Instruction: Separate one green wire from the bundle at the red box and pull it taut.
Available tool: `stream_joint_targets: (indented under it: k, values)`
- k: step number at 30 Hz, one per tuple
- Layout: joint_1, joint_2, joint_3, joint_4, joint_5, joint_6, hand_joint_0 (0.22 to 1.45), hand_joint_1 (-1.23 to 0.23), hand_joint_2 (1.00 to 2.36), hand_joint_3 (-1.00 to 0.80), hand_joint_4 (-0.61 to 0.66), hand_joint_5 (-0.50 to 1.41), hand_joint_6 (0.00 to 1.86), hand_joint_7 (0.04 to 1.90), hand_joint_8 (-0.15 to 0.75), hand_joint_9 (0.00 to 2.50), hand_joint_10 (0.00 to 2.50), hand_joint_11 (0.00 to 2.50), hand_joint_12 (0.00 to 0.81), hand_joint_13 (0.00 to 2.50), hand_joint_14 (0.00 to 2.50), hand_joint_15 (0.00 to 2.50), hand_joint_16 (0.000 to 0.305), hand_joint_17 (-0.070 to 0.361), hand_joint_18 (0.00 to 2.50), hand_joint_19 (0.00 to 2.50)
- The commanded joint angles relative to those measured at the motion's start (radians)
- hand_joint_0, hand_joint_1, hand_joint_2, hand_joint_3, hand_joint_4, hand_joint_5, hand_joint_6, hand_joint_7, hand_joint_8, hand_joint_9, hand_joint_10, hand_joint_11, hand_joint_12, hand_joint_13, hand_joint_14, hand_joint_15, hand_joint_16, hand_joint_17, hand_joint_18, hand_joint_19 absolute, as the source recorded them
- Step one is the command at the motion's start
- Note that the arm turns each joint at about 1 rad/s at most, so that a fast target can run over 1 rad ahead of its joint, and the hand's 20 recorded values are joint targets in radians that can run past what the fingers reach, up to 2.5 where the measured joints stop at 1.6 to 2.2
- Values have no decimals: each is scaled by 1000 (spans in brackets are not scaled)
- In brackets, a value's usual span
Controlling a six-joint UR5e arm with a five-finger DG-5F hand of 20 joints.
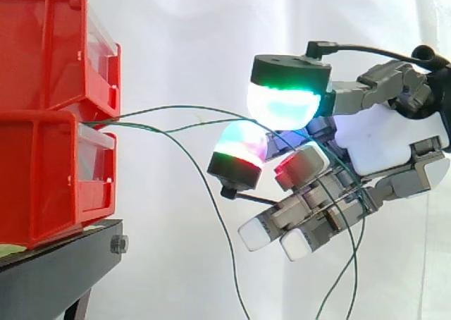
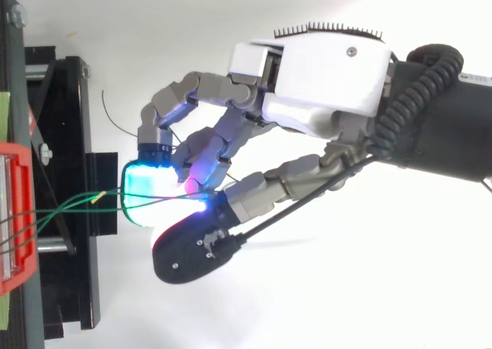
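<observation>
At left of side view, two red bins (image 1: 42, 122) sit stacked on a black stand (image 1: 49, 278), w/ white curtain (image 1: 183, 38) behind. Green wires come out of the gap between upper & lower bin, at their right edge. One green wire (image 1: 162, 108) runs from there across open air to the hand (image 1: 394, 140), roughly level, bowed slightly upward, not dead straight. It passes between two glowing pads: a cyan-green pad (image 1: 282, 105) on top and a red-magenta pad (image 1: 243, 147) just below and left of it. The hand's fingers are curled in, and these two pads look closed on that wire, i.e. a pinch grip. Other fingers are folded lower, w/ white pads (image 1: 257, 234) pointing down-left and holding nothing I can make out. A second, slack wire (image 1: 223, 239) leaves the same gap, droops steeply and drops off the bottom edge, apart from the hand. Green strands (image 1: 352, 263) hang loose below the palm area. From above, the hand (image 2: 323, 72) reaches in from the right, well clear of the bins, w/ green wire lines crossing from the left edge to the cyan pad. Which strand is which there I can't tell.
</observation>
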Motion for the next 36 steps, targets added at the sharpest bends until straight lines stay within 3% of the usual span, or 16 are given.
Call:
stream_joint_targets:
  k: [1,4,7,11,14,19,27,36]
  values:
    - [-1,0,8,-13,-1,0,640,-935,1000,-500,106,-149,886,936,269,1114,24,1117,333,662,17,437,45,101,585,510]
    - [1,0,8,-13,-1,0,562,-872,1000,-500,125,-145,889,934,275,1120,22,1080,338,666,17,442,46,103,594,515]
    - [-1,0,8,-13,-1,0,510,-665,1000,-500,132,-139,887,924,290,1141,22,1024,355,674,17,438,49,110,609,518]
    - [-1,0,8,-13,-1,0,564,-473,1001,-484,121,-136,877,962,276,1122,24,966,340,661,17,453,46,104,569,552]
    - [1,0,8,-15,-1,0,579,-515,1009,-402,110,-135,876,979,277,1119,24,964,342,656,18,455,46,103,554,555]
    - [1,0,8,-15,-1,0,573,-705,1016,-283,114,-139,878,990,279,1102,25,963,344,652,19,456,46,104,555,553]
    - [-1,0,8,-13,-1,0,607,-828,1000,-491,112,-139,881,959,262,1084,25,935,336,650,18,447,45,102,566,540]
    - [-1,0,8,-15,-1,0,578,-848,1000,-500,118,-133,877,959,263,1079,24,888,336,657,17,431,45,102,586,535]
